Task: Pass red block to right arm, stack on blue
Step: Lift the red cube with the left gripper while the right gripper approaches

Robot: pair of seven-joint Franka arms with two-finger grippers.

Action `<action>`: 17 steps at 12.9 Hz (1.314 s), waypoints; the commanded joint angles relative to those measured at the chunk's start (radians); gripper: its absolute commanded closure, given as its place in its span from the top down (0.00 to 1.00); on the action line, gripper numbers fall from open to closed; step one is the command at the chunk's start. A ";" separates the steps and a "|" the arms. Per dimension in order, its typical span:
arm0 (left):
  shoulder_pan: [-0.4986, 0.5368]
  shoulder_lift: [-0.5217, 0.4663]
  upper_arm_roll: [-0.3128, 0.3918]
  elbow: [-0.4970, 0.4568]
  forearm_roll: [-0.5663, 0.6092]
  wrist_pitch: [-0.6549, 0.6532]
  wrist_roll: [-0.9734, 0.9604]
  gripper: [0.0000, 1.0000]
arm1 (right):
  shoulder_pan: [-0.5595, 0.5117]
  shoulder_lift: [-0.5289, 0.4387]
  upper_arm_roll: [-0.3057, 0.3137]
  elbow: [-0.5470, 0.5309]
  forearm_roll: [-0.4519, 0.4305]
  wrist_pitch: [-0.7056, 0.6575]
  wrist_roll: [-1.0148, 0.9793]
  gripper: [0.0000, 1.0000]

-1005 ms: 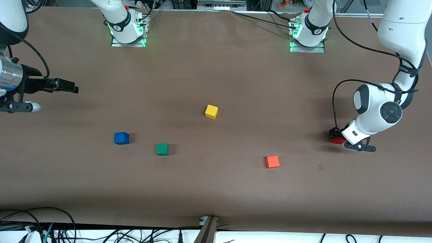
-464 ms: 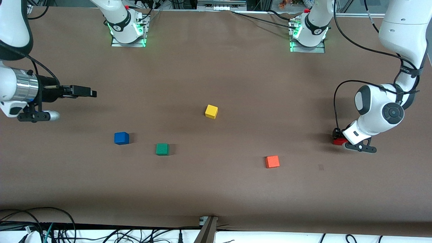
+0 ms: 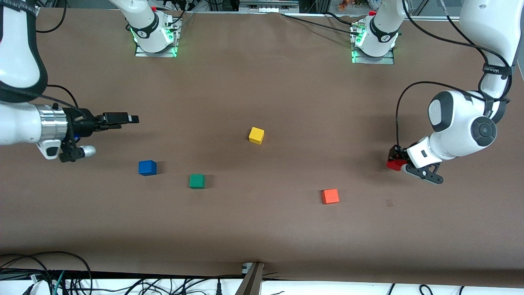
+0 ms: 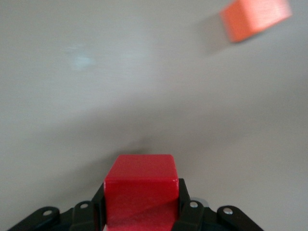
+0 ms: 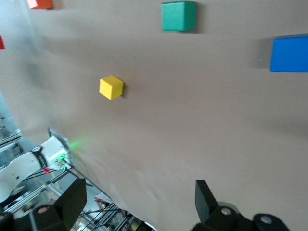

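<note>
My left gripper point(image 3: 394, 160) is shut on the red block point(image 3: 395, 164) and holds it low over the table at the left arm's end. In the left wrist view the red block point(image 4: 139, 187) fills the space between the black fingers point(image 4: 185, 204). My right gripper point(image 3: 132, 119) is open and empty, held tilted high over the table, not above the blue cube point(image 3: 147, 167). The right wrist view shows its two fingers point(image 5: 206, 196) wide apart and the blue cube point(image 5: 290, 53) on the table.
A green cube point(image 3: 197, 180) sits beside the blue one. A yellow cube point(image 3: 256, 135) lies mid-table. An orange cube point(image 3: 330, 196) lies nearer the front camera, toward the left arm's end, and shows in the left wrist view point(image 4: 255, 18).
My right gripper has moved in from the table's end toward the middle. My left gripper has carried the red block a little toward the middle and slightly up.
</note>
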 commanded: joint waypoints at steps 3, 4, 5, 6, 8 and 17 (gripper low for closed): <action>0.009 0.011 -0.018 0.042 -0.402 -0.088 0.484 0.00 | 0.002 0.094 0.005 0.001 0.273 -0.006 -0.027 1.00; 0.014 0.015 -0.059 0.049 -0.473 -0.098 0.570 0.00 | 0.014 0.120 0.008 0.001 0.342 0.002 -0.028 1.00; 0.014 0.019 -0.083 0.049 -0.519 -0.114 0.618 0.00 | 0.037 0.136 0.006 0.001 0.397 0.016 -0.028 1.00; 0.015 0.030 -0.116 0.049 -0.586 -0.118 0.682 0.00 | 0.054 0.145 0.008 0.001 0.438 0.046 -0.028 1.00; 0.008 0.050 -0.153 0.054 -0.746 -0.117 0.876 0.05 | 0.094 0.168 0.008 0.000 0.504 0.095 -0.028 1.00; -0.190 0.162 -0.244 0.075 -1.476 -0.021 1.518 0.00 | 0.254 0.254 0.008 -0.068 0.847 0.252 -0.153 1.00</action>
